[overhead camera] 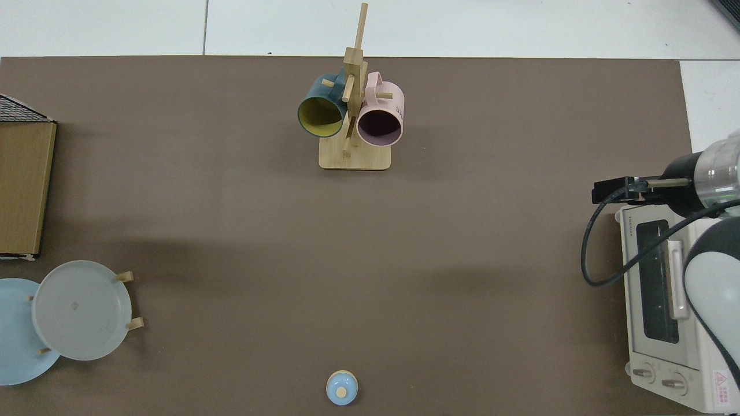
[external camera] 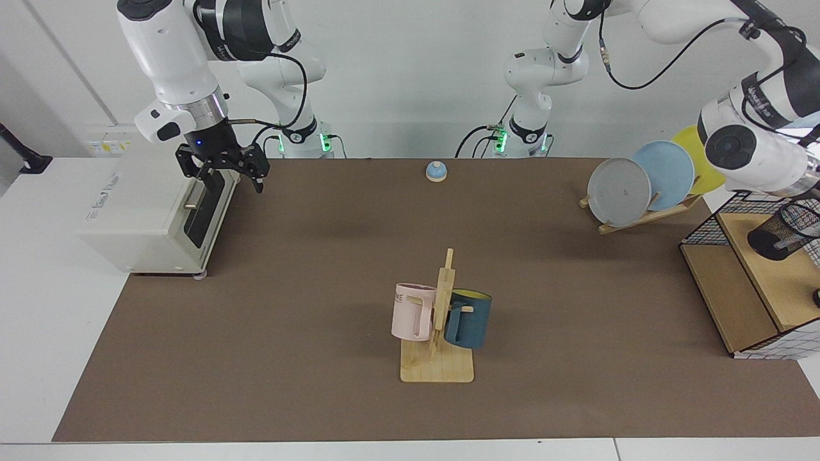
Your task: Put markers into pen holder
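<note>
The pen holder, a black wire-mesh cup, stands on the upper wooden shelf of the wire basket at the far right edge of the facing view. No markers show in either view. My left arm's wrist hangs above the pen holder, and its gripper lies beyond the frame edge. My right gripper waits open and empty above the front of the toaster oven. In the top view the right gripper is seen at the oven's corner.
A wooden mug rack with a pink mug and a dark-blue mug stands mid-table. A plate rack with grey, blue and yellow plates is beside the basket. A small blue bell sits at the back edge.
</note>
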Controlling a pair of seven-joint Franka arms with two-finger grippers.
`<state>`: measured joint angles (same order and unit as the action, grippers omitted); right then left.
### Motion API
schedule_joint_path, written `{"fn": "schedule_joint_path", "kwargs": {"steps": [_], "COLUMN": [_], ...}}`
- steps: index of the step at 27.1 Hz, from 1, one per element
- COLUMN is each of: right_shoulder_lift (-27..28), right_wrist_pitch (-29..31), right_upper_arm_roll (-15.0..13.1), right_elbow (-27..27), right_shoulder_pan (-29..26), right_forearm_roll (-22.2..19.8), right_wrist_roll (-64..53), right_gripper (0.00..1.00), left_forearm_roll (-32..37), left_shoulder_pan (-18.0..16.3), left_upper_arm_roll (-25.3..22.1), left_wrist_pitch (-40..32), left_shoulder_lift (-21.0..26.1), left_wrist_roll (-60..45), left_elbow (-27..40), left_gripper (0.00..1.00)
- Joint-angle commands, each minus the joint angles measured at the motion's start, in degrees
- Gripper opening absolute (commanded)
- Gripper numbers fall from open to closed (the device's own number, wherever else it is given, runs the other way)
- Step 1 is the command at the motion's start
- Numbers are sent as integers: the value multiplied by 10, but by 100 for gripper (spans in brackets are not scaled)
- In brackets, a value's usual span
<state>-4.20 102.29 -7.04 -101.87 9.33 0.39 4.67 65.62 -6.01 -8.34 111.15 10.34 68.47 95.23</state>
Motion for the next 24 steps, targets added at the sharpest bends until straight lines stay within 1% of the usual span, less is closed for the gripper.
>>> {"fn": "schedule_joint_path", "kwargs": {"steps": [1, 4, 6, 9, 12, 15, 17, 19, 21, 24], "right_shoulder_lift": [-9, -9, -9, -9, -9, -9, -9, -9, -9, -9], "right_wrist_pitch": [11, 11, 11, 11, 11, 11, 11, 11, 11, 11], "right_upper_arm_roll": [4, 4, 4, 4, 4, 4, 4, 4, 4, 4], "right_elbow": [-11, -11, -11, -11, -11, -11, -11, -11, -11, -11], "right_shoulder_pan": [-8, -8, -8, -8, -8, -8, -9, -9, -8, -8], "right_forearm_roll": [10, 10, 10, 10, 10, 10, 10, 10, 10, 10], "right_wrist_roll": [-14, -14, -14, -14, -14, -14, -14, -14, -14, -14], "right_gripper": [100, 100, 100, 100, 100, 100, 100, 100, 100, 100], "left_forearm_roll": [-92, -177, -237, -341, -434, -493, -526, -560, -588, -651], "left_shoulder_pan": [6, 6, 6, 6, 6, 7, 12, 21, 23, 23], "left_upper_arm_roll": [2, 3, 9, 19, 25, 44, 59, 64, 68, 77], "left_wrist_pitch": [-8, -39, -62, -122, -178, -230, -237, -240, -240, -252], "left_shoulder_lift": [-91, -126, -132, -134, -136, -139, -142, -142, -142, -142], "left_wrist_roll": [12, 11, 10, -20, -105, -212, -276, -332, -373, -434], "left_elbow": [15, 15, 8, -6, -15, -15, -14, -13, -13, -13], "left_gripper": [100, 100, 100, 100, 100, 100, 100, 100, 100, 100]}}
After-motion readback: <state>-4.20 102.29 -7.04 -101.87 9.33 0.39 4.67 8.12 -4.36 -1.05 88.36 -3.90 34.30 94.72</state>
